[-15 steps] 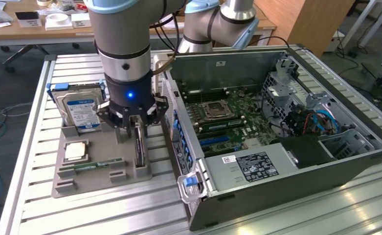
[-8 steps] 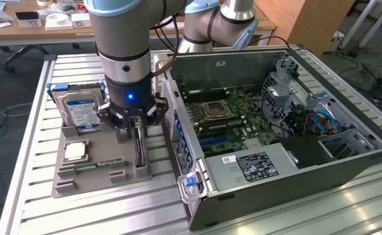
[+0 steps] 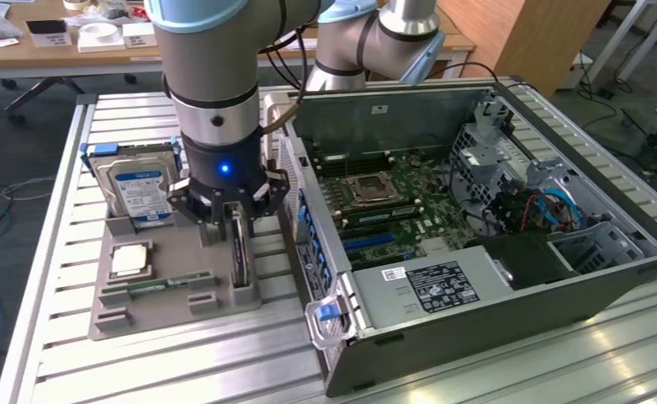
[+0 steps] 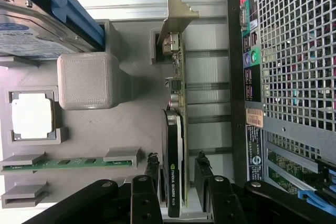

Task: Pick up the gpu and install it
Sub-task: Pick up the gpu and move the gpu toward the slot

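While straddling the gpu [image 4: 173, 140] with gripper [image 4: 177, 160] jaws released, hangs over grey tray [image 3: 149, 313] on slatted table [image 3: 137, 370], exterior view's lower left.

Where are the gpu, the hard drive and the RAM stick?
gpu [image 4: 173, 177]: wrist view, on its black fan shroud.
hard drive [image 3: 140, 194]: exterior view, on its blue-white label.
RAM stick [image 3: 156, 284]: exterior view, midway along its green board.

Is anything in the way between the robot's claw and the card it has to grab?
No, nothing visible. The gripper sits right over the gpu, its fingers on either side of it with small gaps left. The gpu stands on its edge in the gray holder, beside the open computer case.
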Controlling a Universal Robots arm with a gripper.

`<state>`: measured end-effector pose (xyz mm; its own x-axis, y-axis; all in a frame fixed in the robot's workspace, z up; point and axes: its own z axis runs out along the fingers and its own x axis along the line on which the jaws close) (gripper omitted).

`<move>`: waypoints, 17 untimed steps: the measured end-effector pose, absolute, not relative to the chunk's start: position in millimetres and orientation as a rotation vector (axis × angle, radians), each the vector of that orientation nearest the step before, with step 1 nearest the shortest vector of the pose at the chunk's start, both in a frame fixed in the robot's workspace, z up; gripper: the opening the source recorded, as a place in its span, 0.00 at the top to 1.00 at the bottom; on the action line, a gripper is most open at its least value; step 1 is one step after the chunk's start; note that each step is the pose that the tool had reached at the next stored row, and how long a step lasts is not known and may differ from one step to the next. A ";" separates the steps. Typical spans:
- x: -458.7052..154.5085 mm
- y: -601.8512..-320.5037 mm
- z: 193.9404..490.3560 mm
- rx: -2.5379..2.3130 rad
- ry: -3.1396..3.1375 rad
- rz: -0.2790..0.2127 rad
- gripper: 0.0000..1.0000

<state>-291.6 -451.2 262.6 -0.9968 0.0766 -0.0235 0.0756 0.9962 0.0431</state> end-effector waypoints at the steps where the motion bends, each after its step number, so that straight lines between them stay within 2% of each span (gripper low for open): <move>1: -291.5 -451.1 261.8 0.119 3.113 0.066 0.58; 17: -291.1 -446.9 257.7 0.118 3.113 0.068 0.58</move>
